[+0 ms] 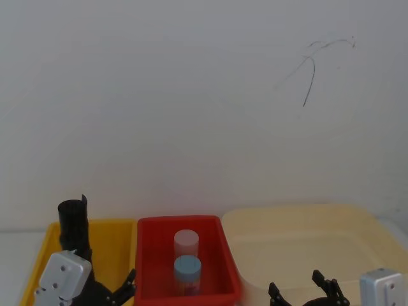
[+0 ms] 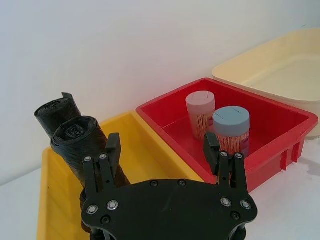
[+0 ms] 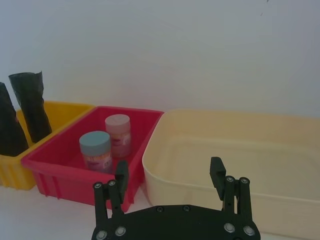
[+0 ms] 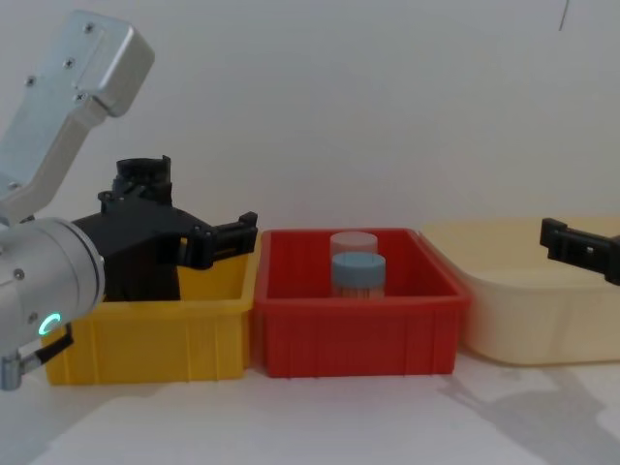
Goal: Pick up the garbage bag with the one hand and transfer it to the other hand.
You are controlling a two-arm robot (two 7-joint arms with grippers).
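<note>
Two black garbage bag rolls stand upright in the yellow bin [image 2: 150,160]: a nearer one [image 2: 75,137] and one behind it [image 2: 56,111]. In the head view a roll [image 1: 72,222] sticks up above the bin's far left corner. My left gripper [image 2: 162,150] hovers open over the yellow bin, one finger [image 2: 112,150] close beside the nearer roll, nothing held between the jaws. My right gripper [image 3: 169,172] is open and empty, low in front of the cream tub [image 3: 235,150].
A red bin [image 1: 153,223] in the middle holds a pink-capped jar [image 1: 186,241] and a blue-capped jar [image 1: 187,268]. The cream tub [image 1: 306,217] is on the right. A white wall stands close behind all three containers.
</note>
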